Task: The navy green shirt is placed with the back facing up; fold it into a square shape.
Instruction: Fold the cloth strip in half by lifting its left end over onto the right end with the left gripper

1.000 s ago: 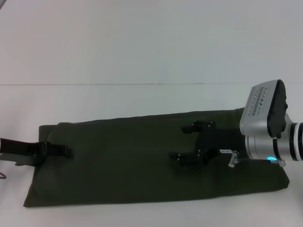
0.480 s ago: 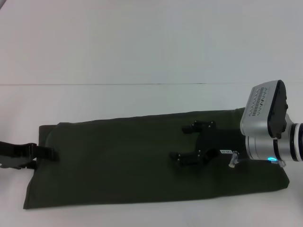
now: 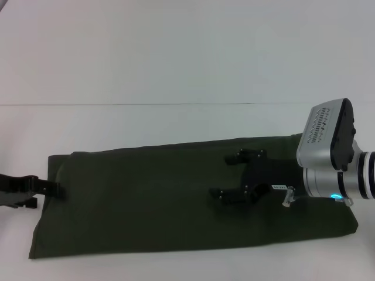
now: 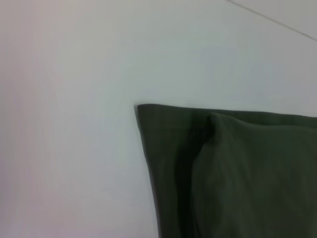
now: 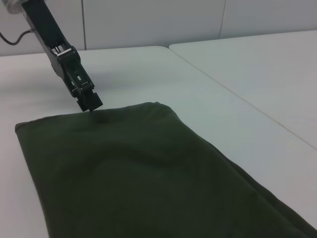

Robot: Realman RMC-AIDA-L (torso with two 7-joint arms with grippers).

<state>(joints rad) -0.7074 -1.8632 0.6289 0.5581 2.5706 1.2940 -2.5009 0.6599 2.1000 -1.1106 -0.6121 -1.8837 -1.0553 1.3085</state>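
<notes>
At the left end of the white desk, the left tool has drawn back off the navy green shirt: a second ago its black tips lay well in over the cloth, and now they sit right at the shirt's left edge, with the arm trailing off the side of the head view. From the right wrist view the same tool appears with its tips close together just at the cloth's border, pinching nothing that can be made out, though whether they touch the fabric cannot be told. That retreat suggests the lengthwise folds are done and the left arm is letting go or resetting before the next fold. The shirt lies flat as a long, narrow band, already doubled in on itself, its long axis running left to right across the desk and rising slightly toward the right; the left wrist view shows a squared corner with a second layer lapped over it. Which end is the collar cannot be read. Farther right, the right tool hovers low over the band's right half, its two black fingers spread apart and gripping nothing. Turning this strip into a square likely calls for folding one end over toward the other.
</notes>
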